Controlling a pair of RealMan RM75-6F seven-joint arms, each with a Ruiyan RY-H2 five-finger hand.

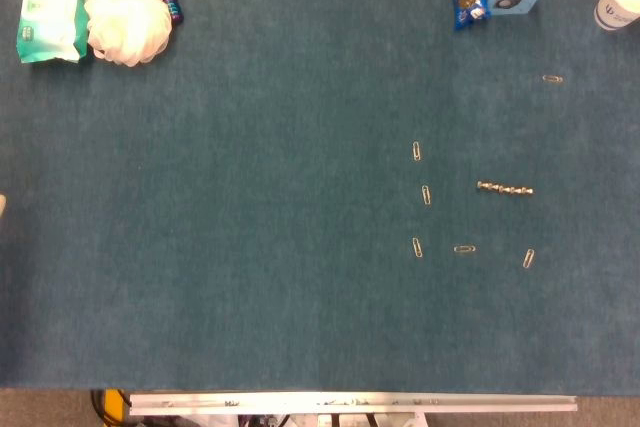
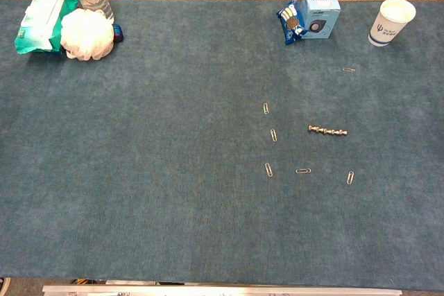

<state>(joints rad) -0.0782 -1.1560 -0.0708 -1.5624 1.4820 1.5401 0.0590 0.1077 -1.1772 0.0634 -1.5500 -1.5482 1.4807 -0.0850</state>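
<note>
I see six small paperclips [image 2: 273,135] lying flat, scattered around a short metal row of pushpins [image 2: 327,130]: three left, two below, one above-right.

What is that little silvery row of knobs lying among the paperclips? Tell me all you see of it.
The silvery row is a short chain of small shiny metal-looking knobs joined end to end, lying flat and roughly level across the blue-green table cloth. Paperclips lie scattered around it, the nearest paperclip left of it; none touches it. What it is exactly is too small to tell.
</note>
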